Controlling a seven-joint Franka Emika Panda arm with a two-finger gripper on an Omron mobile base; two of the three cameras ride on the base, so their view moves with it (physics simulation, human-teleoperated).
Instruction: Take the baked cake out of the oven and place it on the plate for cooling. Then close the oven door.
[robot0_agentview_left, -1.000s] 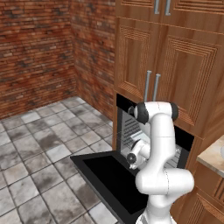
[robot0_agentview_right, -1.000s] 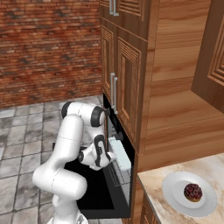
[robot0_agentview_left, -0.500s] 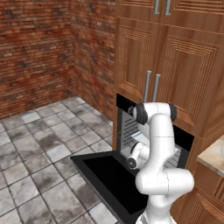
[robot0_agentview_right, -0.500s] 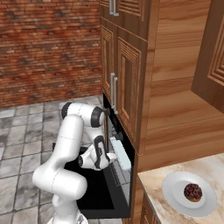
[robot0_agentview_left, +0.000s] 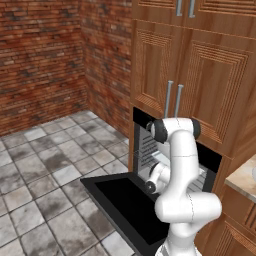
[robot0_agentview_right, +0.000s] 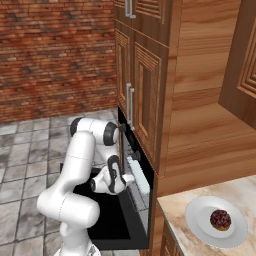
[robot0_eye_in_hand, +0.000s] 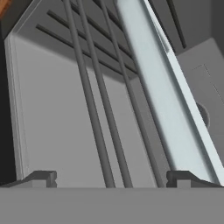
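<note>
The cake sits as a dark reddish-brown lump in the middle of the white plate, which rests on the pale stone counter to the right of the oven. The oven door lies folded down flat and black in front of the grey ribbed cavity. The gripper points into that cavity with its jaws spread wide and nothing between them, facing the wire racks and what looks like the edge of a pale tray.
</note>
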